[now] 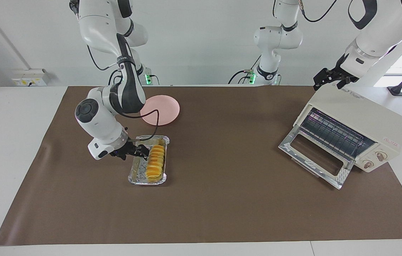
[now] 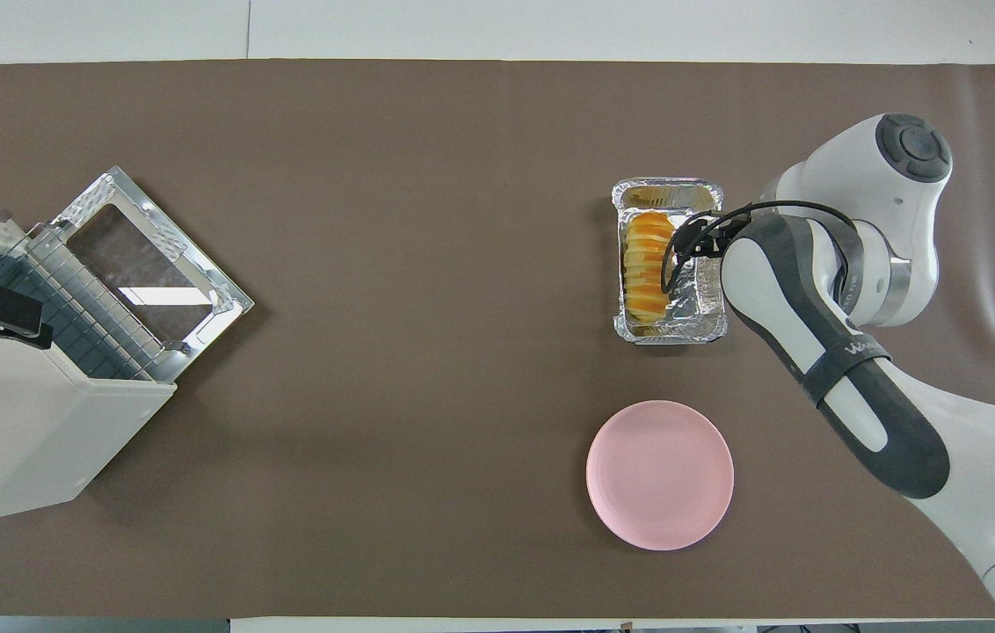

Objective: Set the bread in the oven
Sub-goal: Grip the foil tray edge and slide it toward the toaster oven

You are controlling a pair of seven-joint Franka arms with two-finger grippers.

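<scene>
The right gripper (image 1: 143,152) stood spread wide over the foil tray (image 1: 134,175), holding nothing (the bread (image 1: 155,161) lay beside its fingertips). The left gripper (image 1: 330,80) waited over the oven (image 1: 371,121) at the desk's edge, unclenched and empty.
</scene>
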